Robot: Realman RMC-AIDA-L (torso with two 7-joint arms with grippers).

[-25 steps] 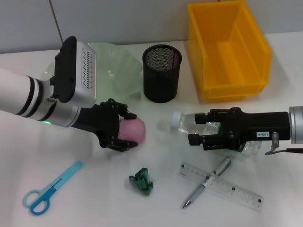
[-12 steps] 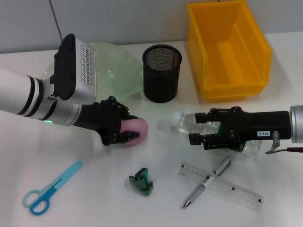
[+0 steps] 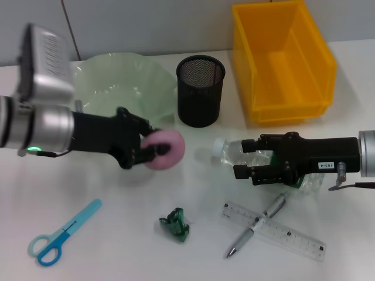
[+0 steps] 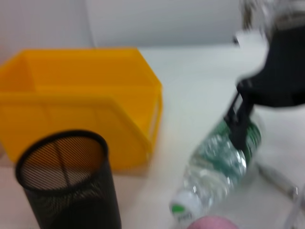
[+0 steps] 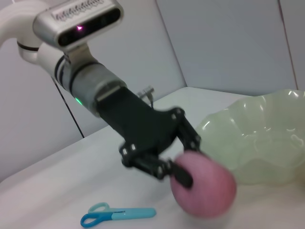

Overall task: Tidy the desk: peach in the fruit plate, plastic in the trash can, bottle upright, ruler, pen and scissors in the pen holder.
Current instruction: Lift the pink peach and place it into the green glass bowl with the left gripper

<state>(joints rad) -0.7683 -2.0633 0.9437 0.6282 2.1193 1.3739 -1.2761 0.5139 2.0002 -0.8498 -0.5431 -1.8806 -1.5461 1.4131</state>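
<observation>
The left gripper (image 3: 153, 149) has its black fingers closed around a round, matte pink peach (image 3: 165, 150), which sits just in front of the fruit plate (image 3: 126, 88), close to its rim. That plate is a pale green, translucent bowl with a wavy, scalloped edge. Compared with a second ago, the left arm has turned: its grey camera box now points up and away, the plate is more uncovered, and the peach is carried a little closer to the pen holder (image 3: 200, 91). The pen holder is a black cylinder of fine metal mesh, standing upright and empty. Beside it stands the trash can (image 3: 283, 61), a rectangular bin of smooth orange-yellow plastic.

The right gripper (image 3: 245, 160) has not moved since then. Its black fingers are closed on a clear plastic bottle (image 3: 225, 151) that lies on its side on the white surface (image 3: 105, 246), the white cap toward the peach; in the left wrist view a green label shows on the bottle, but its writing cannot be read. On the right arm there is a small white sticker with dark characters, too small for me to read.

Nearer to me lie a crumpled green piece of plastic (image 3: 176, 223), light blue scissors (image 3: 61, 233) with round handles, and a transparent ruler (image 3: 273, 230) with printed marks. A silver pen (image 3: 256, 226) lies across the ruler, touching it. These lie as they did before.
</observation>
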